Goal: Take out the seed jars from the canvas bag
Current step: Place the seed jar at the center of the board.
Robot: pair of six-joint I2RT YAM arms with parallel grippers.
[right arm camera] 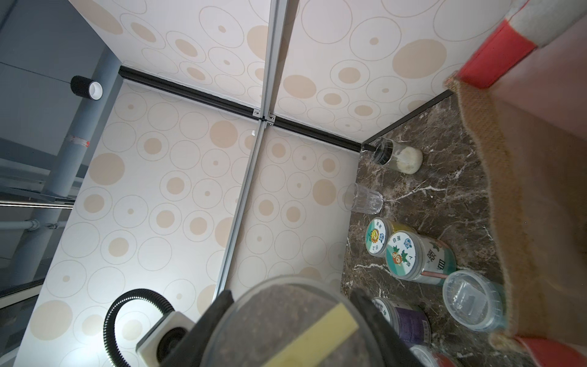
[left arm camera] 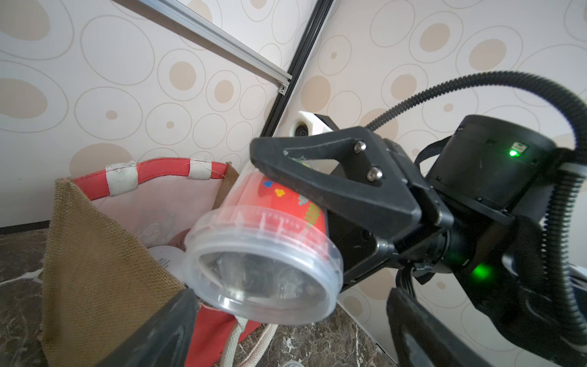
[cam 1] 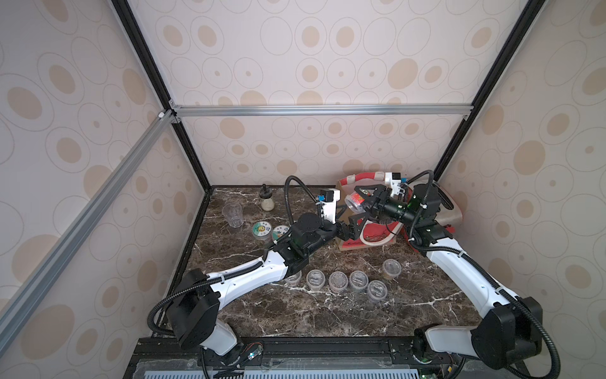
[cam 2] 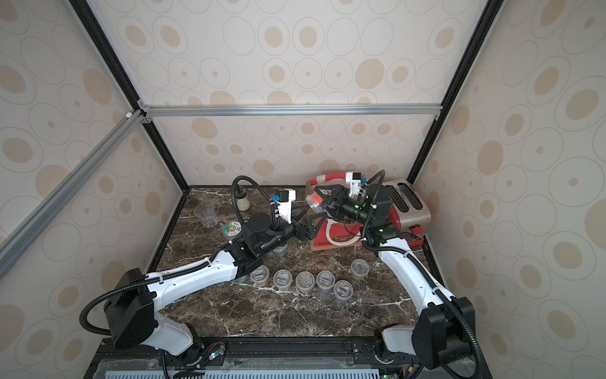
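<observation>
Right gripper (cam 1: 360, 203) pinches a jar (left arm camera: 263, 254) sideways above the bag (left arm camera: 95, 270), its lower finger hidden behind; left gripper (cam 1: 350, 216), spread wide, just below.

Canvas bag (left arm camera: 104, 286) rough woven jute; seed jar (left arm camera: 263, 276) clear glossy plastic.

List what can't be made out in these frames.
- Canvas bag interior: in both top views the right arm and held jar cover the opening; remaining jars uncountable. The left wrist view glimpses a white lid only partly.
- Left end effector: cropped by the left wrist view's frame edge; contact with the held jar unclear.
- Purple-labelled jar: right wrist view, half behind the right end effector.
</observation>
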